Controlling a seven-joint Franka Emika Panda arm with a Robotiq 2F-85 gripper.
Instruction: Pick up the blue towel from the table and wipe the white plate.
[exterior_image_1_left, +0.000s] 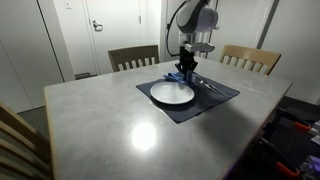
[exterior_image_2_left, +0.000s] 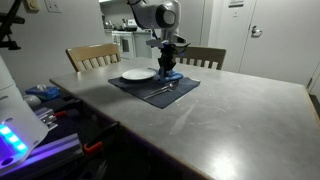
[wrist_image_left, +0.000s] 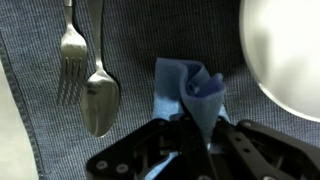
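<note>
Seen in an exterior view: grey table (exterior_image_1_left: 100, 130) carrying a dark placemat (exterior_image_1_left: 215, 102), with a white plate (exterior_image_1_left: 172, 94) resting on the mat. Positioned over the mat's far edge, just behind the plate: gripper (exterior_image_1_left: 185, 70), pointing down, with the blue towel (exterior_image_1_left: 181, 76) bunched at its tip. Cannot tell here how the jaws stand, nor whether the towel clears the mat. Visible beside the plate only as thin bright lines: cutlery (exterior_image_1_left: 209, 87). Behind the table: two wooden chairs (exterior_image_1_left: 133, 57).

Seen in an exterior view from another side: table (exterior_image_2_left: 230, 120), placemat (exterior_image_2_left: 185, 82) and plate (exterior_image_2_left: 138, 74), with the gripper (exterior_image_2_left: 168, 68) just beside the plate and the towel (exterior_image_2_left: 170, 76) as a small blue patch under it. Shown only here: a cluttered stand with a blue-lit unit (exterior_image_2_left: 12, 140) near the table edge. Jaw state again too small to read.

Seen in the wrist view: detail missing from both exterior views. Gripper (wrist_image_left: 200, 128) clamped on the towel (wrist_image_left: 188, 92), with cloth pinched between the dark fingers (wrist_image_left: 165, 135) and folded up in front of them. Towel just beside the plate (wrist_image_left: 285, 50) rim, with a narrow strip of mat between. Plate surface plain white. Lying on the woven placemat (wrist_image_left: 40, 120), well apart from the plate: fork (wrist_image_left: 70, 60) and spoon (wrist_image_left: 100, 95), side by side, handles toward the top of the frame.
</note>
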